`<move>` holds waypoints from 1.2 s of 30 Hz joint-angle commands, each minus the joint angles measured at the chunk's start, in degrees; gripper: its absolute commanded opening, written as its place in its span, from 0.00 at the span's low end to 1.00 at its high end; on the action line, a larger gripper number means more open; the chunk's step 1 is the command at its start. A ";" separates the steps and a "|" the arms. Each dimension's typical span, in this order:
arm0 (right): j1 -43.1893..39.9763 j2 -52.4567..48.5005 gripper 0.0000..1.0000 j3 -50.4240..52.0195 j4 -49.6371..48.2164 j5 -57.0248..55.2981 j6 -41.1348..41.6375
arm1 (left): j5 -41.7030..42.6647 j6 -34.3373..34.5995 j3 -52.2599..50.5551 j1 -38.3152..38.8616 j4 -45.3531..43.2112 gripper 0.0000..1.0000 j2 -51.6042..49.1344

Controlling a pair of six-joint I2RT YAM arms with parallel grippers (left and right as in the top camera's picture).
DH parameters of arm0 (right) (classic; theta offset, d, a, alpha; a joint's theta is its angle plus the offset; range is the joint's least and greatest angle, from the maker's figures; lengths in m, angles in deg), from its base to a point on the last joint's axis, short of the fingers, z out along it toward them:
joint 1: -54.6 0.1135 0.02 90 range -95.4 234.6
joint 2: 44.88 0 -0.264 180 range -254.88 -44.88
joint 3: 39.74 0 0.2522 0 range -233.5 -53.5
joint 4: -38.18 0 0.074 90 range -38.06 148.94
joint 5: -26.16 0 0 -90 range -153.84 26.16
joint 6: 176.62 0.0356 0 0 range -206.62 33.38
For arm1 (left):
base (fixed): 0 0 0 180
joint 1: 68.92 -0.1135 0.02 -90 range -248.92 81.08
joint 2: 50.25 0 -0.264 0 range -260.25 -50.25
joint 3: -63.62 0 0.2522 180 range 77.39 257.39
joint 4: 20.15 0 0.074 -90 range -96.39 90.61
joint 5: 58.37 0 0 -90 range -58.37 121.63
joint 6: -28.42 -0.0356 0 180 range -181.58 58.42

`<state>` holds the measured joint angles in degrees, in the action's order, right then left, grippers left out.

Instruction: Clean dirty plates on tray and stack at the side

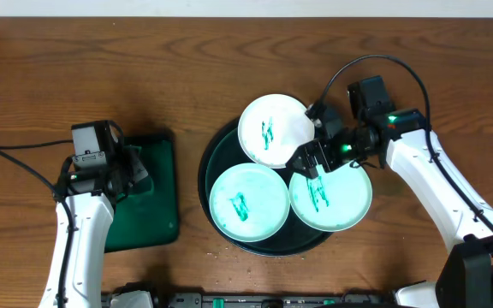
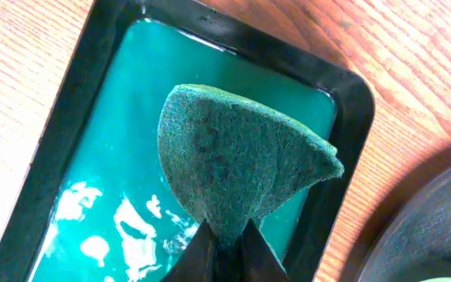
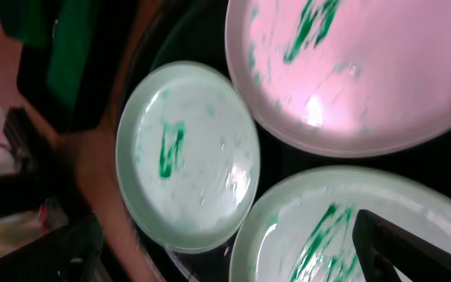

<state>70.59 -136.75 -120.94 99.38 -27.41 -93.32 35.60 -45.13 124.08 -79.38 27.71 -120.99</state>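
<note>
Left tool (image 1: pixel 129 176), well left of the round tray (image 1: pixel 207 175): clenched on the lower corner of a green sponge (image 2: pixel 241 160), which fans out above the fingertips and hangs over a rectangular tray (image 2: pixel 100 47). That small tray lies on the desk (image 1: pixel 144 77) just left of the round tray and holds shiny teal liquid (image 2: pixel 124 172). The round tray is dark, sits at desk centre, and carries all three plates. Front-left plate (image 1: pixel 248 203): inside the tray's left half, with a short green scribble at centre and faint smearing around it. Rear plate (image 1: pixel 272 128): at the tray's far edge, reaching over the rim, green scribble at centre. Front-right plate (image 1: pixel 336 201): on the tray's right side, its outer edge past the rim, with long green strokes near its left part. Right tool (image 1: pixel 309 162): over the round tray where the rear and front-right plates meet, jaws spread wide, nothing between them. Wrist view shows one dark finger (image 3: pixel 413 247) above the front-right plate.
</note>
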 commanded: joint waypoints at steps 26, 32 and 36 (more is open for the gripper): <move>13.16 -3.82 0.56 12.83 -21.59 -14.75 19.91 | -0.07 -0.74 0.52 -0.07 -0.07 0.07 0.33; 13.29 -10.82 0.48 12.81 -25.42 -7.19 19.98 | -0.07 -0.74 0.52 -0.07 -0.09 0.07 0.33; 13.35 -12.52 0.37 12.81 -25.40 -7.02 21.29 | -0.07 -0.72 0.52 -0.07 -0.13 0.07 0.33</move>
<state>83.53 -148.27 -108.48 73.50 -36.15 -73.52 35.57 -45.13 124.08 -79.38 27.69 -120.99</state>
